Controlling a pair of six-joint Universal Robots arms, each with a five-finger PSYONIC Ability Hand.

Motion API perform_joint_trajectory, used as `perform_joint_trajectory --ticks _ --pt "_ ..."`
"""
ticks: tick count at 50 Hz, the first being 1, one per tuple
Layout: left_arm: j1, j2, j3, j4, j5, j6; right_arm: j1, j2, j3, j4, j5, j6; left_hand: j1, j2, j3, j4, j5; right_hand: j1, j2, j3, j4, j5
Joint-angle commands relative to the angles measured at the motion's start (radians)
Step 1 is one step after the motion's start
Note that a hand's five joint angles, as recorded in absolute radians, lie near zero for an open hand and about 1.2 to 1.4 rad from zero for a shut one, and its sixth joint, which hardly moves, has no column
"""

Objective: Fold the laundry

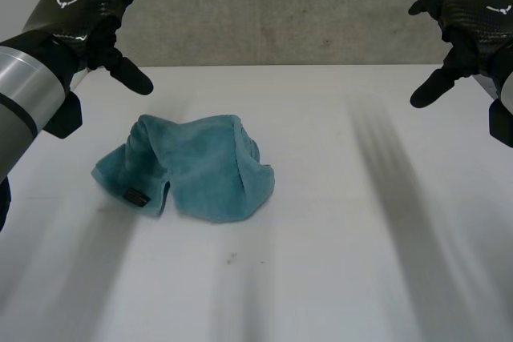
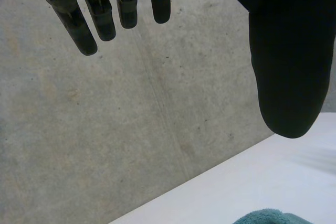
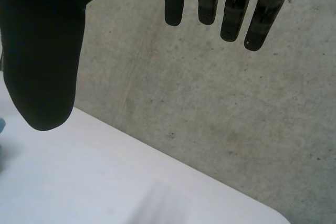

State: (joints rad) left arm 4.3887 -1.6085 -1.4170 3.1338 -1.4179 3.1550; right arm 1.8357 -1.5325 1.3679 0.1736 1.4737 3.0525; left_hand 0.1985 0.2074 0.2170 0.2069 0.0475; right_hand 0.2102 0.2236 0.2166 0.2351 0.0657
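- The teal cloth [image 1: 188, 167] lies crumpled in a loose heap on the white table [image 1: 345, 238]. It sits left of the table's middle and somewhat nearer the far edge than the near one.
- A small dark label [image 1: 136, 197] shows on the cloth's near left flap, and folds run up through the cloth's middle (it is bunched, not flat).
- The left hand [image 1: 88, 10] hangs in the air over the table's far left corner, apart from the cloth and holding nothing. Its fingers are spread and relaxed, with the thumb jutting out towards the cloth.
- From the left wrist, those fingers [image 2: 102, 9] hang straight and well away from the thumb [image 2: 286, 51]. A sliver of the cloth [image 2: 268, 217] peeps in beneath the thumb.
- The right hand [image 1: 469, 18] hovers over the table's far right corner, well apart from the cloth. It too is wide and holds nothing, its thumb angled down towards the table.
- From the right wrist, its fingers [image 3: 231, 3] are straight and the thumb [image 3: 44, 51] stands clear of them, with bare table beneath.
- A grey concrete wall [image 1: 280, 14] stands behind the table's far edge.
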Motion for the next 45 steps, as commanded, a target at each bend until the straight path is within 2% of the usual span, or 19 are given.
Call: perform_joint_trajectory --ticks 1,4,9,13,22,30,31,32,38,40,42,43,45 --pt "0.034 -0.128 0.035 0.052 0.004 0.014 0.028 0.072 0.010 0.003 -0.018 -0.001 0.015 0.006 -0.003 0.007 -0.009 -0.036 -0.049 -0.042 -0.061 -0.066" --pt "0.069 -0.185 0.059 0.052 0.004 0.048 0.062 0.130 0.008 0.006 -0.032 0.006 0.018 0.009 -0.001 0.009 -0.006 -0.036 -0.049 -0.042 -0.061 -0.066" --pt "0.143 -0.284 0.092 0.032 0.007 0.181 0.134 0.209 -0.003 -0.006 -0.052 0.032 0.015 0.006 -0.003 0.007 -0.009 -0.036 -0.049 -0.042 -0.061 -0.066" --pt "0.172 -0.338 0.099 0.032 0.034 0.250 0.166 0.311 -0.033 -0.052 -0.053 0.123 0.009 0.000 -0.009 0.001 -0.014 -0.036 -0.049 -0.042 -0.061 -0.066" --pt "0.183 -0.456 0.116 0.029 0.142 0.276 0.240 0.537 -0.167 -0.138 -0.059 0.391 0.038 0.030 0.020 0.030 0.015 -0.036 -0.049 -0.042 -0.061 -0.066" --pt "0.183 -0.530 0.102 0.032 0.162 0.327 0.307 0.725 -0.293 -0.146 -0.082 0.535 0.047 0.038 0.029 0.039 0.024 -0.036 -0.049 -0.042 -0.061 -0.066" --pt "0.181 -0.537 0.102 0.032 0.160 0.341 0.313 0.742 -0.302 -0.146 -0.084 0.545 0.079 0.070 0.061 0.071 0.056 -0.036 -0.049 -0.042 -0.061 -0.066" --pt "0.181 -0.553 0.101 0.034 0.154 0.388 0.320 0.771 -0.317 -0.146 -0.088 0.552 0.257 0.248 0.238 0.248 0.233 -0.036 -0.049 -0.042 -0.061 -0.066" --pt "0.181 -0.570 0.099 0.037 0.146 0.451 0.367 0.861 -0.394 -0.146 -0.093 0.552 0.437 0.428 0.419 0.429 0.414 -0.028 -0.042 -0.035 -0.053 -0.058" --pt "0.181 -0.571 0.098 0.040 0.148 0.450 0.376 0.887 -0.421 -0.146 -0.093 0.548 0.517 0.508 0.498 0.508 0.493 0.036 0.022 0.029 0.011 0.006" --pt "0.180 -0.573 0.096 0.046 0.148 0.451 0.378 0.899 -0.440 -0.146 -0.090 0.543 0.631 0.622 0.612 0.622 0.607 0.223 0.210 0.217 0.198 0.193" --pt "0.179 -0.574 0.095 0.049 0.148 0.451 0.378 0.907 -0.458 -0.146 -0.082 0.542 0.722 0.713 0.703 0.713 0.698 0.550 0.536 0.543 0.525 0.520" --pt "0.173 -0.573 0.093 0.071 0.148 0.450 0.378 0.910 -0.478 -0.147 -0.078 0.537 0.968 0.959 0.950 0.960 0.945 0.941 0.928 0.935 0.916 0.911"
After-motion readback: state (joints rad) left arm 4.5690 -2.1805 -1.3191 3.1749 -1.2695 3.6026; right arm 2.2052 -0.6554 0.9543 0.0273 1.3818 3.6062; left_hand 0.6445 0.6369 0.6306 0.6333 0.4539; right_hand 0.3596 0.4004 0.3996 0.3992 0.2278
